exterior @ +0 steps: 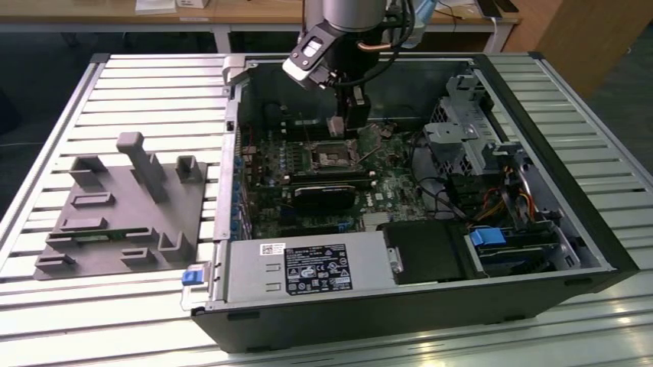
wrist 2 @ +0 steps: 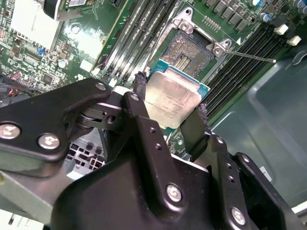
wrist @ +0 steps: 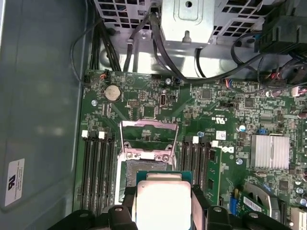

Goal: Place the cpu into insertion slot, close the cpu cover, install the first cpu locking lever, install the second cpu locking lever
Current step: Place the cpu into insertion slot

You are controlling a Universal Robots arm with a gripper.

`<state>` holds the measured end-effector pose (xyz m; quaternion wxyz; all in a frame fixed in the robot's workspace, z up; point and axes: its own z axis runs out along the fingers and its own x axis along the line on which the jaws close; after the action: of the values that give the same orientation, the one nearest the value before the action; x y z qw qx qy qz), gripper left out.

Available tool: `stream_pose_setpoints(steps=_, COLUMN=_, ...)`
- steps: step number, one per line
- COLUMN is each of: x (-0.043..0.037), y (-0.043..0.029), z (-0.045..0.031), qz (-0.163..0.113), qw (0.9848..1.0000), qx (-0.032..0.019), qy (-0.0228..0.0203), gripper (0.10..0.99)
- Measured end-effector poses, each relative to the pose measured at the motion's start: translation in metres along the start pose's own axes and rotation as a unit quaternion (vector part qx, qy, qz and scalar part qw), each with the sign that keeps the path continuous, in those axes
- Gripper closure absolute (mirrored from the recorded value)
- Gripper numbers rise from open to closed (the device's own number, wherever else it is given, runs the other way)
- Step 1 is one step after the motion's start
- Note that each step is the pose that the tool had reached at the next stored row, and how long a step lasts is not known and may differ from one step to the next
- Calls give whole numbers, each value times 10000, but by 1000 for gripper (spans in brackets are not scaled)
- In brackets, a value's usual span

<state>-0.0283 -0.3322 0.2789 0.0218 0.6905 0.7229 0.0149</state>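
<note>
My gripper (wrist 2: pixel 171 96) is shut on the cpu (wrist 2: pixel 175 100), a flat square chip with a pale silver top and green edge, held by two opposite sides between the black fingers (wrist 2: pixel 140 86). The chip hangs tilted just above and beside the insertion slot (wrist 2: pixel 192 50), whose dark centre lies bare. In the first wrist view the cpu (wrist: pixel 163 203) sits between the fingers over the near edge of the insertion slot (wrist: pixel 144 168), and the cpu cover (wrist: pixel 148 124) stands flipped open behind it. A thin metal lever (wrist 2: pixel 249 56) juts out from the socket's corner. In the exterior view the gripper (exterior: pixel 347 126) hovers over the slot (exterior: pixel 335 158).
Long memory slots (wrist: pixel 98 167) flank the socket on both sides. A black block (exterior: pixel 324 195) lies just in front of the socket, with the power supply (exterior: pixel 306 267) nearer still. Drive cages and cables (exterior: pixel 469 130) fill the case's right. A grey fixture (exterior: pixel 122 206) sits outside on the slatted table.
</note>
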Motion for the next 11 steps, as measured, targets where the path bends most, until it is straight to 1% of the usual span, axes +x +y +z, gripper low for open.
stream_pose_setpoints(steps=5, x=41, y=-21, z=36, qz=0, qw=10000, qx=0, qy=0, gripper=545)
stream_pose_setpoints(steps=9, x=114, y=-22, z=98, qz=1, qw=10000, qx=0, qy=-5, gripper=545)
stream_pose_setpoints(steps=11, x=134, y=-23, z=135, qz=6, qw=10000, qx=-1, qy=-4, gripper=545)
